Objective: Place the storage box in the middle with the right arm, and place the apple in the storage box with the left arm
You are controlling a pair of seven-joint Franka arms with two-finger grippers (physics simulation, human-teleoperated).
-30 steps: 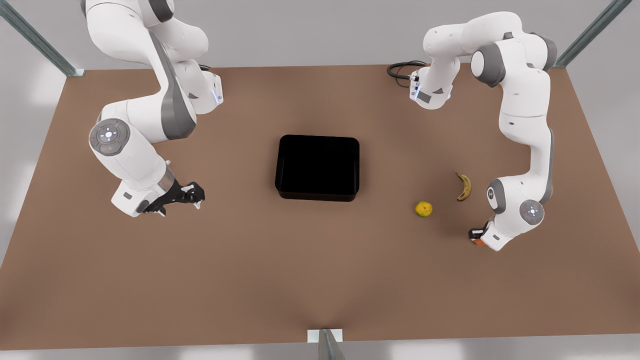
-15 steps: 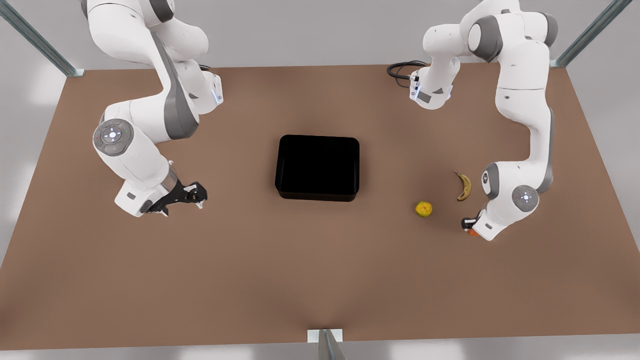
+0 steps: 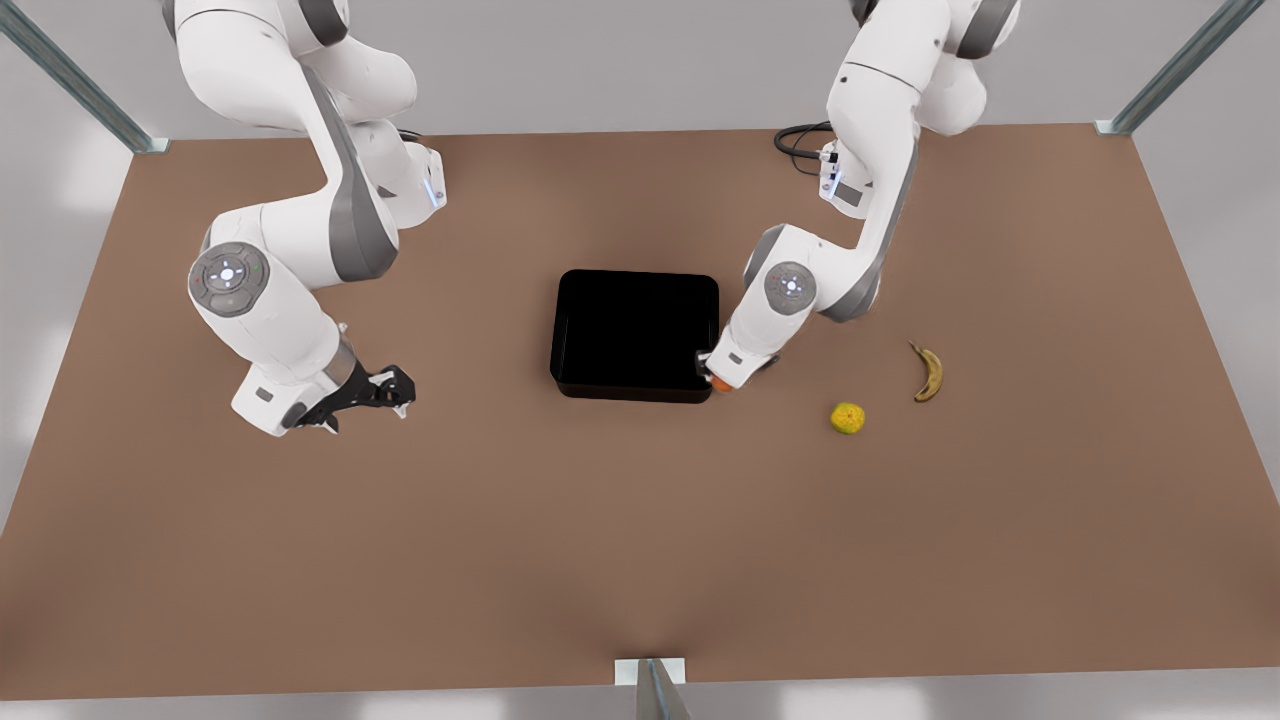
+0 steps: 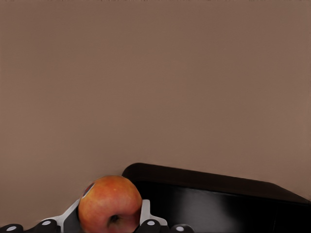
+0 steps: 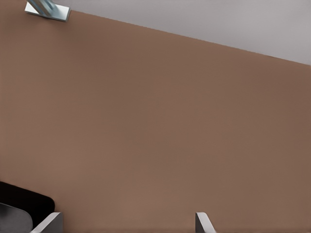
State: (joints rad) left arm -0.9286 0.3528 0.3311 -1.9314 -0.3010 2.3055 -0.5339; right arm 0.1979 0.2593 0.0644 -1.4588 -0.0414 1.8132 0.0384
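The storage box (image 3: pixel 634 386), glossy black and open-topped, sits at the table's middle. The apple (image 3: pixel 722 385) is red-orange and held in my left gripper (image 3: pixel 716 378), just at the box's near corner on the front view's right. In the left wrist view the apple (image 4: pixel 110 204) sits between the pale fingers (image 4: pixel 146 213) of my left gripper (image 4: pixel 110 218), with the box's wall (image 4: pixel 218 204) right beside it. My right gripper (image 3: pixel 398 396) hangs low over the table on the front view's left, open and holding nothing, well apart from the box. Its fingertips (image 5: pixel 204 223) stand wide apart in the right wrist view.
A yellow-green round fruit (image 3: pixel 847 418) and a brown-spotted banana (image 3: pixel 929 373) lie on the brown table (image 3: pixel 640 520) at the front view's right. A black cable loop (image 3: pixel 800 140) lies at the left arm's base. Metal posts stand at the table's corners.
The left arm has swung from beside the banana toward the middle, carrying the apple to the box's near corner. The right arm has barely moved.
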